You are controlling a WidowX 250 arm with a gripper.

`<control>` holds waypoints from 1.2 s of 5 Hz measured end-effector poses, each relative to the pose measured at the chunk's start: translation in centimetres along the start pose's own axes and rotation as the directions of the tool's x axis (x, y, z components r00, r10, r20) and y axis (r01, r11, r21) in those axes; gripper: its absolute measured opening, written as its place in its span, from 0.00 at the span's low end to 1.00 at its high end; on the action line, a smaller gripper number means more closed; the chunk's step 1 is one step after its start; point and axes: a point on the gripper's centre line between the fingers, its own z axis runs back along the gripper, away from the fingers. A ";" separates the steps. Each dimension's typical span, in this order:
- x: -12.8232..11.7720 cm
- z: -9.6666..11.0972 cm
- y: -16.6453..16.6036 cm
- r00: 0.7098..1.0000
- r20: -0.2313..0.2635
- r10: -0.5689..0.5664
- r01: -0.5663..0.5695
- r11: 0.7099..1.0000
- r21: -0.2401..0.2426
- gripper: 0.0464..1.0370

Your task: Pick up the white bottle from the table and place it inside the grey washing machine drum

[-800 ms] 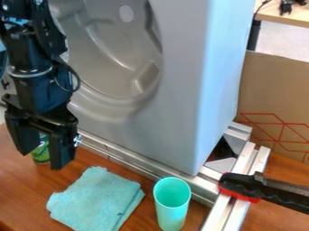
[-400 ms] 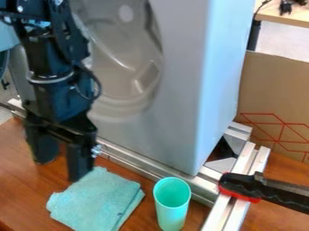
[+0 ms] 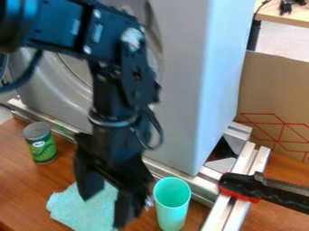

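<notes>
The black gripper (image 3: 104, 208) hangs over the folded turquoise cloth (image 3: 71, 208) with its two fingers spread apart and nothing between them. It hides part of the cloth's right side. Just right of the gripper, a turquoise cup (image 3: 172, 203) stands upright on the wooden table. A green can with a grey lid (image 3: 40, 143) stands upright at the left, well apart from the gripper.
Behind the arm is a large grey panel (image 3: 181, 90) with a round recess, set along metal rails (image 3: 61, 128). A black and red clamp (image 3: 256, 187) grips the rails at the right. A cardboard sheet (image 3: 274, 90) stands behind it.
The arm and gripper have moved right and downward, from near the can to over the cloth. The can has come into full view; it, the cloth and the cup have stayed in place.
</notes>
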 end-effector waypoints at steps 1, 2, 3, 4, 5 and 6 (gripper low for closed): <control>0.5 -1.3 -1.5 0.998 -0.050 -0.041 0.042 0.999 0.010 0.97; 0.9 -3.0 -2.2 0.991 -0.132 -0.003 0.011 0.998 0.063 0.97; 0.8 -4.1 -2.2 0.982 -0.185 0.035 -0.015 0.994 0.110 0.97; 0.7 -4.9 -1.9 0.974 -0.217 0.061 -0.031 0.990 0.139 0.97; 0.4 -5.3 -1.7 0.974 -0.216 0.065 -0.034 0.989 0.144 0.97; 0.5 -6.1 -2.0 0.982 -0.187 0.014 0.006 0.994 0.105 0.97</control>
